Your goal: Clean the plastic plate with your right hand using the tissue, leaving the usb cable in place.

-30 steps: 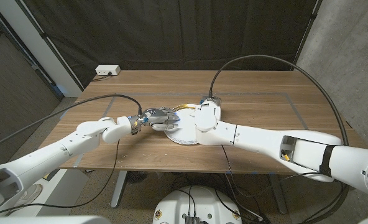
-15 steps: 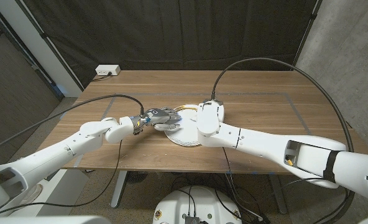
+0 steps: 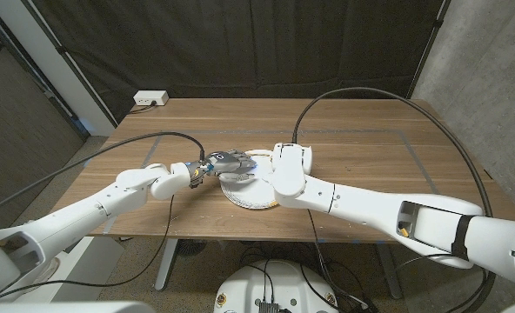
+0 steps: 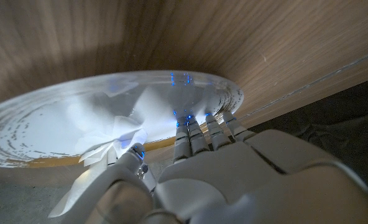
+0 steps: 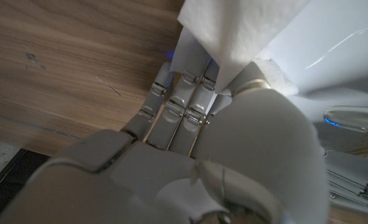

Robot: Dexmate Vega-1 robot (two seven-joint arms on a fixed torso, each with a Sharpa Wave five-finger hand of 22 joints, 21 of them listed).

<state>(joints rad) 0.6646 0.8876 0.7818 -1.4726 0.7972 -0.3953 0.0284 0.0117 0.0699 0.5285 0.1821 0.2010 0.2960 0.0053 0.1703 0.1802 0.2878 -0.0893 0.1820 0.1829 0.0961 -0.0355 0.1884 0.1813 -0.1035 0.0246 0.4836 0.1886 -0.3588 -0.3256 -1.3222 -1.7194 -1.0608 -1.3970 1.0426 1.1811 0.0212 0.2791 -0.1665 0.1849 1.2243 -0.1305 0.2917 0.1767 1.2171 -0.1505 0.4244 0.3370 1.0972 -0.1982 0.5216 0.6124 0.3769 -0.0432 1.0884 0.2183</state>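
Observation:
The white plastic plate point(image 3: 244, 196) lies on the wooden table near its front edge, streaked with marks across its surface point(image 4: 47, 124). My left hand point(image 3: 225, 163) grips the plate's left rim, its fingertips point(image 4: 199, 127) lying on the plate's surface. From the right, my right hand point(image 3: 288, 169) comes over the plate, and its fingers hold a white tissue point(image 5: 240, 31). A crumpled white fold of tissue point(image 4: 112, 140) shows on the plate close to my left thumb. My right hand's back point(image 5: 234, 155) hides how the tissue meets the plate.
A white power strip point(image 3: 150, 98) sits at the table's back left corner. Thin tape lines point(image 3: 414, 152) mark both halves of the table. The table's front edge point(image 3: 240, 233) runs just below the plate. Black cables arch over both arms.
My right hand has slid a little toward the front edge and leftward over the plate. The left hand has edged slightly right along the rim, and the plate shifted slightly left and toward the front edge.

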